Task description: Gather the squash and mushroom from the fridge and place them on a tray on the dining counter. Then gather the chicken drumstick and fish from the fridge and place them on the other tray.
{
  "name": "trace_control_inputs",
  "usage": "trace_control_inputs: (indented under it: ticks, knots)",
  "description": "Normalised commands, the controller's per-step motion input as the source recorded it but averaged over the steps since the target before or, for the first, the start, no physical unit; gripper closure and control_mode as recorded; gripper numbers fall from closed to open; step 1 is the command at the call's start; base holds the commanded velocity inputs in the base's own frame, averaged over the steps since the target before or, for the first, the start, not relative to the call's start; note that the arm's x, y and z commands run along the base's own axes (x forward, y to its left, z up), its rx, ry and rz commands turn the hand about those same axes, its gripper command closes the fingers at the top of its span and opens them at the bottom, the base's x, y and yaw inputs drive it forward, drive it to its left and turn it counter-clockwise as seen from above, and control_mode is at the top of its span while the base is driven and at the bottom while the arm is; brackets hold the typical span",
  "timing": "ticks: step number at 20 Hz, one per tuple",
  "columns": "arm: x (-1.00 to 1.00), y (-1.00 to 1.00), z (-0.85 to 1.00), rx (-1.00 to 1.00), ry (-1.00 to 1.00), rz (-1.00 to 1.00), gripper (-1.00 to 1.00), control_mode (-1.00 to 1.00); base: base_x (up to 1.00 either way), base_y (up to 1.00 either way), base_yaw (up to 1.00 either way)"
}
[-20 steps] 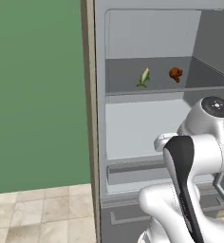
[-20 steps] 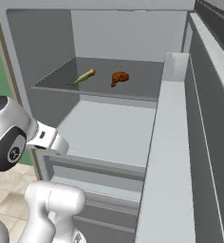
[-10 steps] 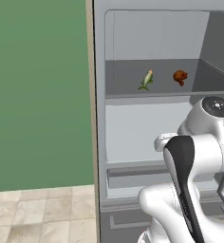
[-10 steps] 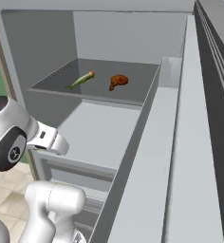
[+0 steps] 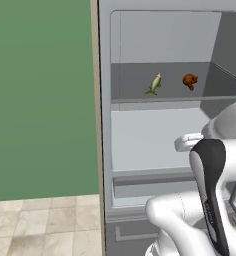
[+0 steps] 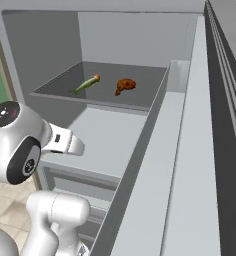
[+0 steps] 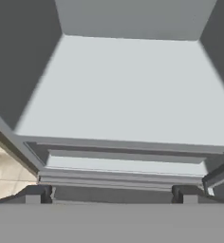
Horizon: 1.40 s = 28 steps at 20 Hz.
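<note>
While the gripper [image 7: 111, 193] hangs with fingers spread wide and empty below the fridge [image 5: 160, 125] shelf, the fish [image 5: 154, 84] lies at twelve o'clock; reaching up could clip the shelf edge.

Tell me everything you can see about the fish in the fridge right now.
The fish is small and slim, greenish along the back with a paler belly and an orange-tinted tip at one end. It lies on the dark grey upper shelf inside the open fridge, slanted on the shelf, not square to its front edge. A brown chicken drumstick lies to its right, clearly apart from it. Nothing grips or touches the fish; only the shelf bears it. Finer detail is too small to tell.
</note>
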Motion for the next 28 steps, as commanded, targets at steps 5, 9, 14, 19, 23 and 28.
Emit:
trace_control_inputs:
  ticks: [5,9,14,19,23,28]
  knots:
    - [-0.07,-0.23,0.64,0.0,-0.19,0.0,-1.0,-1.0,0.0,0.0,0.0]
    - [0.0,-0.2,0.77,0.0,-0.12,0.0,-1.0,-1.0,0.0,0.0,0.0]
    - [0.0,-0.2,0.68,0.0,-0.03,0.0,-1.0,-1.0,0.0,0.0,0.0]
    - [0.17,-0.24,0.47,0.0,0.0,0.0,-1.0,-1.0,0.0,0.0,0.0]
    - [0.48,-0.3,0.21,0.0,0.06,0.0,-1.0,-1.0,0.0,0.0,0.0]
    - [0.79,-0.16,0.01,0.0,0.12,0.0,-1.0,-1.0,0.0,0.0,0.0]
